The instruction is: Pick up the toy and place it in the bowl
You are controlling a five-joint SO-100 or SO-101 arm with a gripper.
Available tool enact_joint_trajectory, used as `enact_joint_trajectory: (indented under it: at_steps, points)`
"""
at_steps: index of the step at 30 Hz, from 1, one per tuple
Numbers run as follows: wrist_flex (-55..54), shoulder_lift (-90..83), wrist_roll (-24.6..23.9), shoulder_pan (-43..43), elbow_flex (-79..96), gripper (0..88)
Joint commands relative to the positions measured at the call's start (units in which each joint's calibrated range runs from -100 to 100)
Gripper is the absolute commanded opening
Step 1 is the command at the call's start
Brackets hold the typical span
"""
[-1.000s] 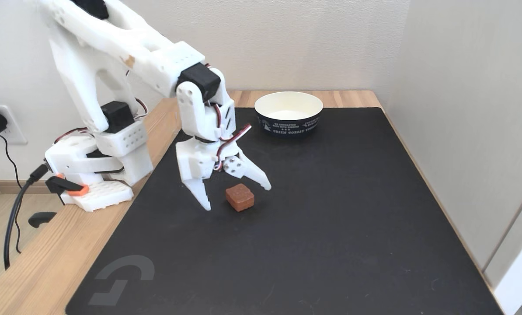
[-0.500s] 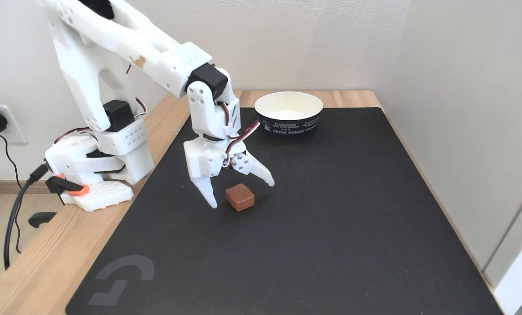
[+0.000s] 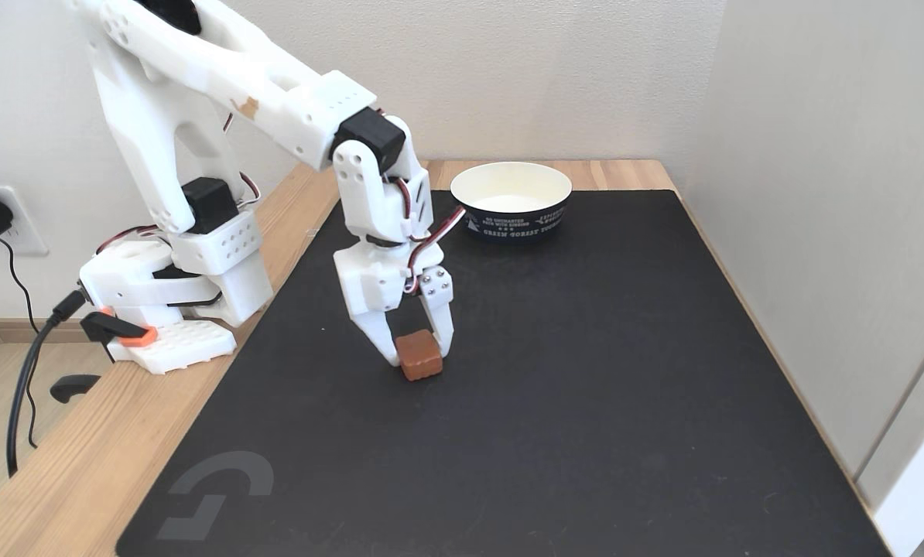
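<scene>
The toy [image 3: 419, 356], a small reddish-brown block with rounded edges, rests low on the black mat [image 3: 586, 387] in the fixed view. My white gripper [image 3: 419, 356] points down over it, and its two fingers are closed against the block's left and right sides. The bowl [image 3: 511, 199], cream-white inside and navy outside with white print, stands at the mat's far edge, up and to the right of the gripper, with nothing in it.
The arm's base [image 3: 168, 294] is clamped to the wooden table [image 3: 67, 472] left of the mat. A black cable [image 3: 21, 387] hangs off the table's left edge. Walls stand close behind and along the right side.
The gripper moved right and down around the toy and its fingers closed from wide open onto the block. The toy shifted slightly left and toward the camera.
</scene>
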Motion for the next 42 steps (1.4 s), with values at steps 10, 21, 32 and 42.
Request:
enact_joint_trajectory:
  at_steps: [10, 21, 32, 42]
  points:
    - [-0.1, -9.6, -9.4, -10.8, -10.8, 2.3]
    - [-38.5, -21.6, -28.3, -39.4, -0.4, 2.3]
    - [-66.8, -14.4, -37.1, -48.8, 16.6, 2.3]
    - [-66.9, -5.2, -44.4, -51.8, 10.6, 5.1]
